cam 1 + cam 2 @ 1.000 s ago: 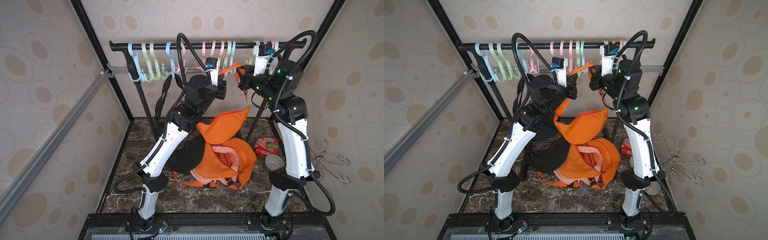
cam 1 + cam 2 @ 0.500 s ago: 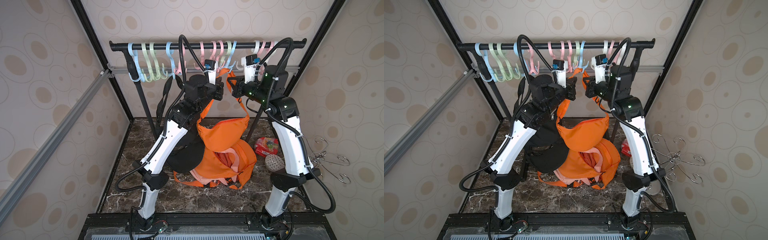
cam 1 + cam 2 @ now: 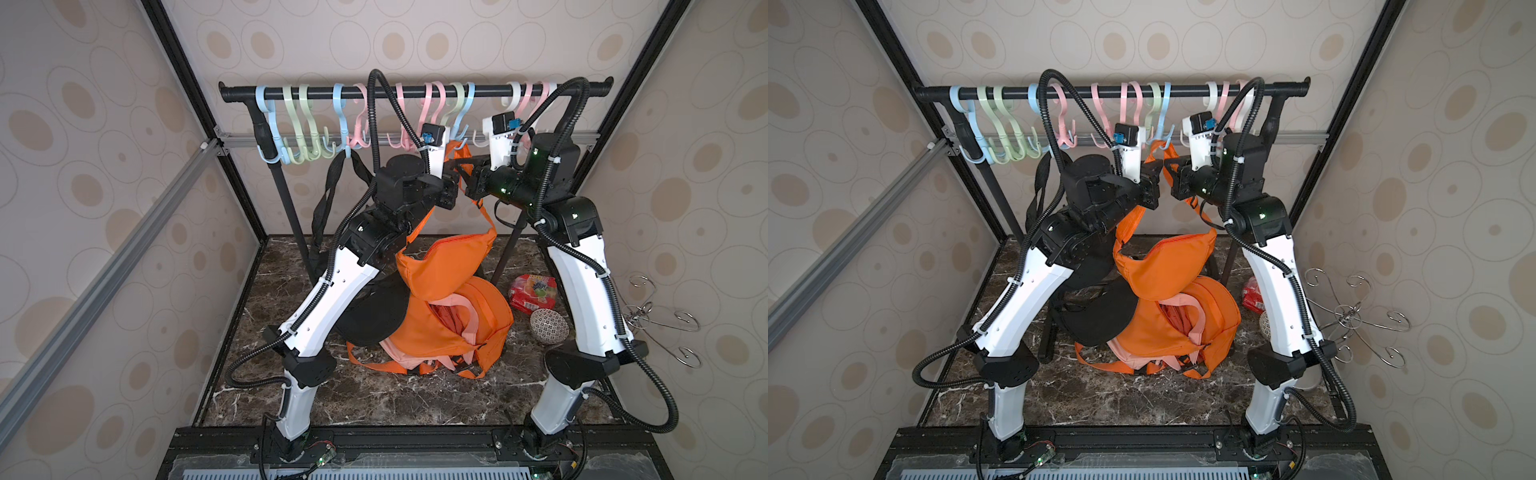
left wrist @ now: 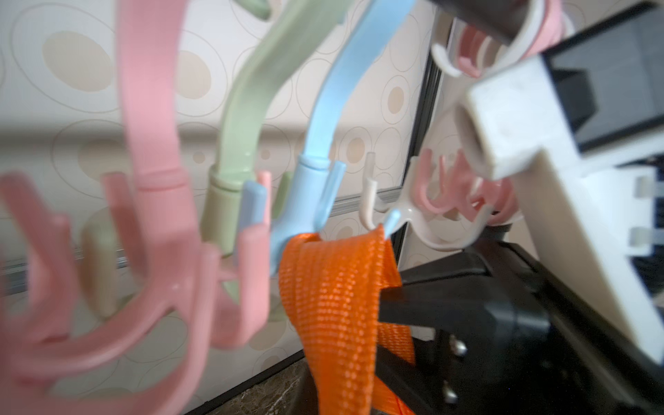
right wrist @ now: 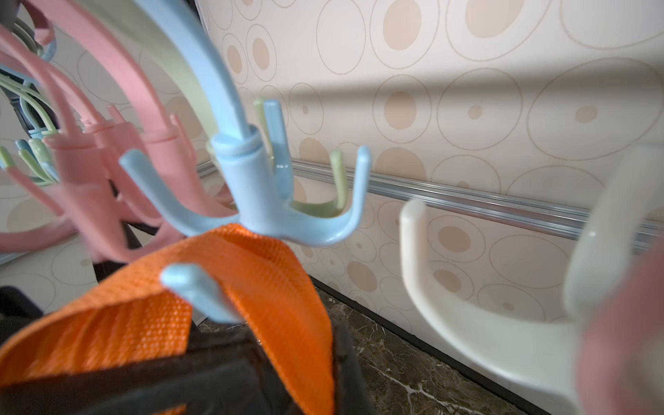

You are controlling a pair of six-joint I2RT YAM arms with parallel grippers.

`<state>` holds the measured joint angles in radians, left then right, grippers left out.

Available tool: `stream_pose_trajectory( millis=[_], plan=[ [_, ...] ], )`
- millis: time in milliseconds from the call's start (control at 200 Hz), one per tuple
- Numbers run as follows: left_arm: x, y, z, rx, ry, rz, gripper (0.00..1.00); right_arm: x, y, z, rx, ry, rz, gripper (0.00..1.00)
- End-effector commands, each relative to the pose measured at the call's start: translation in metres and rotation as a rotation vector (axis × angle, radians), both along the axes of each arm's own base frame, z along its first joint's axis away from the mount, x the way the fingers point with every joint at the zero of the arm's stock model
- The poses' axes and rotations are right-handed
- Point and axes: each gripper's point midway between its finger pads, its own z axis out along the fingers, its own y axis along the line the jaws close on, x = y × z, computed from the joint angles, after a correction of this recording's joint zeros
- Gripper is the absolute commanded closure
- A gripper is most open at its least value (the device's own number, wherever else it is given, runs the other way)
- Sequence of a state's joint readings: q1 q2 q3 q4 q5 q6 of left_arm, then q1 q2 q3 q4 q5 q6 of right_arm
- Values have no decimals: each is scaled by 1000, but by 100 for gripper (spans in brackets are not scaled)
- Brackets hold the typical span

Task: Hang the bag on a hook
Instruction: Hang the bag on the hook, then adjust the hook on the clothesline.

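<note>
Top views: left gripper [image 3: 452, 189] and right gripper [image 3: 468, 183] meet nose to nose under the rail [image 3: 291, 89], both clamped shut on the strap [image 3: 457, 151]. The bag [image 3: 446, 259] dangles below them, over the backpack [image 3: 457, 324] on the floor [image 3: 374, 399].
Left wrist: strap looped up against the base of the blue hook [image 4: 316, 179], with the right gripper's jaws pinching it.
Right wrist: a prong [image 5: 196, 287] of that hook pokes out in front of the strap, so it looks threaded.
Remaining: let go and confirm it holds.
</note>
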<state>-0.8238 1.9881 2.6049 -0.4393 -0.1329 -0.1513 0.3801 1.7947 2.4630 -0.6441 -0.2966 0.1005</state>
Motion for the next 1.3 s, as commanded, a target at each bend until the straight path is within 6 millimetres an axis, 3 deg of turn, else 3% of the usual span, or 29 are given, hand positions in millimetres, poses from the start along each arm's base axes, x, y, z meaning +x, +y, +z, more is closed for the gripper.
stream_pose_trajectory(
  millis=[0, 140, 285, 305, 340, 375, 405, 490, 560, 615, 650, 805, 865, 915, 970, 1025, 1120, 1190, 1296],
  plan=[
    [-24, 10, 33, -26, -70, -21, 100, -6, -2, -7, -3, 45, 7, 100],
    [-31, 0, 24, -5, -44, -60, 100, -3, 0, -12, 1, 62, 8, 100],
    [-24, -4, 3, 47, 0, -46, 100, -6, 3, -11, 16, 74, 28, 100],
    [-24, -5, 0, 58, 7, -46, 92, -7, 2, -10, 17, 73, 27, 100],
    [-23, -6, -4, 71, 11, -46, 68, -9, 1, -9, 20, 72, 27, 94],
    [-23, -6, -5, 80, 10, -47, 43, -11, 0, -8, 20, 73, 26, 84],
    [-23, -5, -4, 85, 8, -43, 30, -14, -1, -6, 20, 71, 26, 73],
    [-29, -2, 2, 91, -15, -58, 12, -23, -5, -1, 22, 60, 20, 52],
    [-33, 4, 9, 92, -33, -52, 7, -34, -11, 6, 23, 46, 13, 44],
    [-40, 8, 14, 100, -51, -65, 5, -43, -17, 10, 21, 37, -1, 42],
    [-44, 8, 15, 105, -60, -85, 5, -50, -21, 11, 18, 33, -10, 32],
    [-63, 28, 28, 81, -105, -88, 5, -78, -31, 7, 23, 20, -21, 31],
    [-68, 38, 34, 72, -119, -74, 12, -90, -34, 7, 36, 9, -20, 31],
    [-70, 48, 39, 57, -120, -61, 25, -102, -34, 7, 42, -4, 3, 30],
    [-64, 61, 44, 30, -101, -42, 37, -115, -29, 6, 49, -6, 51, 30],
    [-53, 73, 47, -9, -73, -37, 43, -122, -22, 3, 71, 11, 110, 29],
    [-29, 87, 49, -70, -40, -25, 53, -122, -4, -5, 113, 65, 206, 29],
    [-17, 86, 52, -97, -39, -51, 53, -112, 5, -13, 133, 103, 231, 30],
    [-6, 76, 55, -113, -44, -97, 43, -97, 15, -18, 164, 134, 252, 30]
  ],
)
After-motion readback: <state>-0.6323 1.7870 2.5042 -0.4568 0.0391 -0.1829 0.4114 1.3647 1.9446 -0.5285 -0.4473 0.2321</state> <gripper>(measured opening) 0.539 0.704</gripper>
